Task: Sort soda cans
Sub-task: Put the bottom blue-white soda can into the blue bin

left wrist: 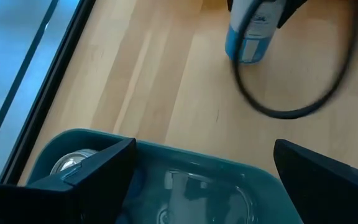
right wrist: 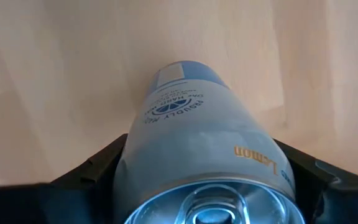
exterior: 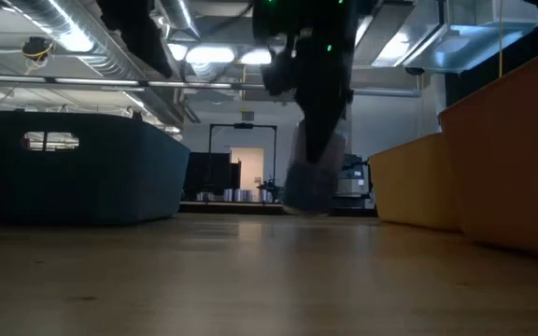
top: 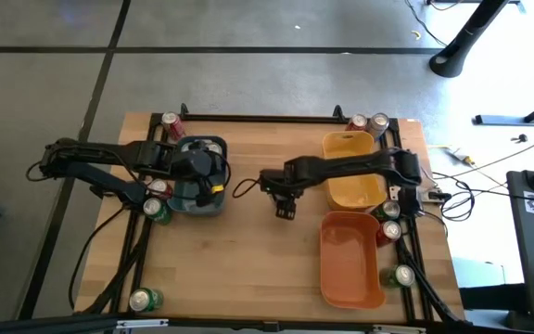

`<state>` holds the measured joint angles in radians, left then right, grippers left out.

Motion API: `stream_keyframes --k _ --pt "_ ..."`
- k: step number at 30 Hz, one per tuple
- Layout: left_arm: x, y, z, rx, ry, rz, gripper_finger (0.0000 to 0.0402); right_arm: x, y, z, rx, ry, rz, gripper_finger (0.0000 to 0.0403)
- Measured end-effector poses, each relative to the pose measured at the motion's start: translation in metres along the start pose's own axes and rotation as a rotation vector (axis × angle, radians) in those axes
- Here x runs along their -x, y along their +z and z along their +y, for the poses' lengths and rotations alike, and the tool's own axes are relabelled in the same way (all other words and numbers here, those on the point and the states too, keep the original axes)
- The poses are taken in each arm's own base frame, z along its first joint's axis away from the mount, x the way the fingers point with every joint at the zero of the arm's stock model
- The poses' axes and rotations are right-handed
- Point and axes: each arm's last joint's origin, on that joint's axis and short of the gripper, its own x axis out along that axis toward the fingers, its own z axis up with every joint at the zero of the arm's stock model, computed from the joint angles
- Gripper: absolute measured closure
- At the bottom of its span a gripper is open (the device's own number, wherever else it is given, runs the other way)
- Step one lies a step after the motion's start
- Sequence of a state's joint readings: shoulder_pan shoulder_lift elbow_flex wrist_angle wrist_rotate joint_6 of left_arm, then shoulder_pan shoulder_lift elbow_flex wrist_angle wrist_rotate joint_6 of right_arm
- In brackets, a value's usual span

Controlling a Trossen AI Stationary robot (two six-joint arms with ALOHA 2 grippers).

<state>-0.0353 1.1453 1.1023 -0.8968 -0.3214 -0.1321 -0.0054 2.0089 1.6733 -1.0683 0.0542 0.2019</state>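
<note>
Silver can point(right wrist: 213, 149) sits clenched in the right end effector point(top: 285, 206) above the bench point(top: 248, 269); left end effector point(top: 207, 176) hangs released over the blue bin point(top: 213, 206).

Held can point(right wrist: 197, 143) lower rim cut off; low view: right end effector point(exterior: 311, 191) blurred

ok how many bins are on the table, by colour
blue-grey bin: 1
yellow bin: 1
orange bin: 1
total: 3
</note>
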Motion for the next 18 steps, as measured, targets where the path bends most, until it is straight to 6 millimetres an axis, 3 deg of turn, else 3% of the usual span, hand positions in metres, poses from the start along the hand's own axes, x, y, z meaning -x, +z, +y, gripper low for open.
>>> stream_keyframes --k 6,18 --pt "0.001 -0.001 0.001 -0.002 0.005 0.006 0.0034 -0.011 0.006 -0.013 -0.010 0.024 0.011 0.0117" --pt "0.001 -0.001 0.001 -0.007 0.005 0.006 0.0034 -0.013 0.012 -0.015 -0.022 0.064 -0.035 0.0039"
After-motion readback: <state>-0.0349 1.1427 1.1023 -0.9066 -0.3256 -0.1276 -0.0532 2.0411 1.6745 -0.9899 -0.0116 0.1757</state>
